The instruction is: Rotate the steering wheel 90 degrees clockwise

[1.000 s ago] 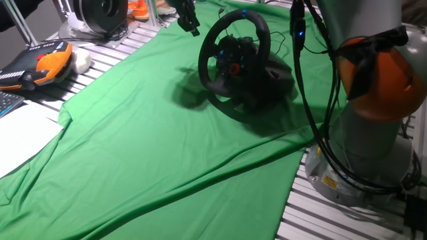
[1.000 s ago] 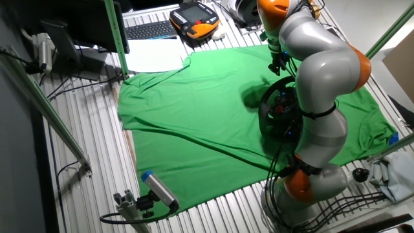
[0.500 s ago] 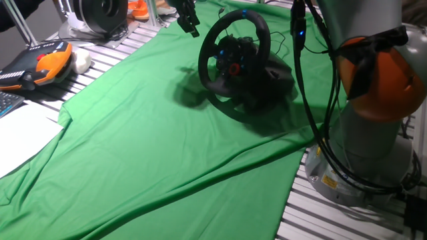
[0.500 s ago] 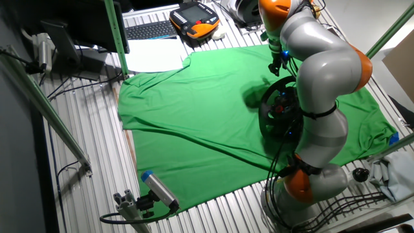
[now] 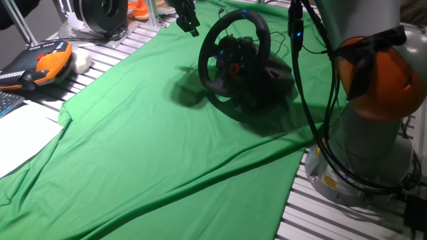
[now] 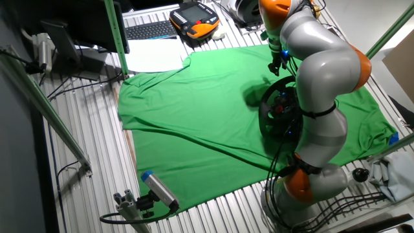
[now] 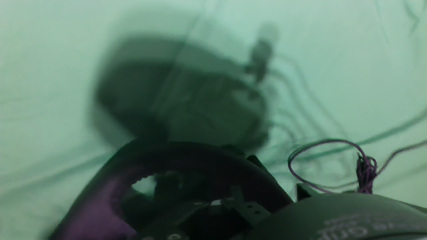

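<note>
The steering wheel is black, with a thick rim and a hub with a red knob and blue lights. It stands tilted on its black base on the green cloth. It also shows in the other fixed view, partly hidden by my arm. My gripper hangs above the cloth, just left of the wheel's top rim and apart from it. It holds nothing that I can see, and its jaw gap is unclear. In the blurred hand view the wheel rim lies below, and no fingers show.
An orange teach pendant and white paper lie left of the cloth. A round black-and-silver device stands at the back left. A keyboard lies beside the pendant. The arm's base and hanging cables stand right of the wheel.
</note>
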Controlling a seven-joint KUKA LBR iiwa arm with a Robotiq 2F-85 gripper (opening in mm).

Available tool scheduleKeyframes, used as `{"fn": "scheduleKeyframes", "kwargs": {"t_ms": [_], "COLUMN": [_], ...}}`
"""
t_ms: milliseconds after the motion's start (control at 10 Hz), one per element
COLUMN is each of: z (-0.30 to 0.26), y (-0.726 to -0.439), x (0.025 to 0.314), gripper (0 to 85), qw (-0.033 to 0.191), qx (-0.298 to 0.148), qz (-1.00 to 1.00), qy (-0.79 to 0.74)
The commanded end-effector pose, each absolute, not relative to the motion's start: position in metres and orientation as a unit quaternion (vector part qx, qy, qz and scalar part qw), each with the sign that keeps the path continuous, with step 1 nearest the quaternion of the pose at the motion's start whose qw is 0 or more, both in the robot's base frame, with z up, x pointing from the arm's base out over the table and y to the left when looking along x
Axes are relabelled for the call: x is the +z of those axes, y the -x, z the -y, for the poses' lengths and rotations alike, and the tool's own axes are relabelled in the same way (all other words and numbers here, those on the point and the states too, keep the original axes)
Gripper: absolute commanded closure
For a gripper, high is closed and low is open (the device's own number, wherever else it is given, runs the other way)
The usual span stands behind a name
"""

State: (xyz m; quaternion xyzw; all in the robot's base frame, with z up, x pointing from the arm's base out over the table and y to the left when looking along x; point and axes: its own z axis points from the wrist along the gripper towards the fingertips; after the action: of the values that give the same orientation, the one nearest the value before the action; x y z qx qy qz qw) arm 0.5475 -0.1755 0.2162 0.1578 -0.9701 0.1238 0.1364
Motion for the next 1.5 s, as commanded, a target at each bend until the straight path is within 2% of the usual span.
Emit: {"fn": "scheduleKeyframes", "kwargs": {"t_ms": [0,300,500,600,800,1100,1200,1400], "z": [0.1752,0.1752,0.1752,0.1752,0.1752,0.1752,0.1752,0.1752], "y": [-0.5476,-0.5476,-0.5476,-0.5476,-0.5476,-0.5476,-0.5476,-0.5476], "x": [0.2164,0.2164,0.2164,0.2164,0.2164,0.2164,0.2164,0.2164], "gripper": [51.0,51.0,85.0,85.0,85.0,85.0,85.0,85.0], "qw": [0.143,0.139,0.154,0.163,0.165,0.159,0.153,0.172], "qx": [0.117,0.121,0.103,0.102,0.104,0.094,0.114,0.122], "qz": [0.981,0.983,0.983,0.981,0.979,0.980,0.979,0.976], "qy": [-0.055,-0.012,-0.015,0.001,0.053,0.073,0.069,0.045]}}
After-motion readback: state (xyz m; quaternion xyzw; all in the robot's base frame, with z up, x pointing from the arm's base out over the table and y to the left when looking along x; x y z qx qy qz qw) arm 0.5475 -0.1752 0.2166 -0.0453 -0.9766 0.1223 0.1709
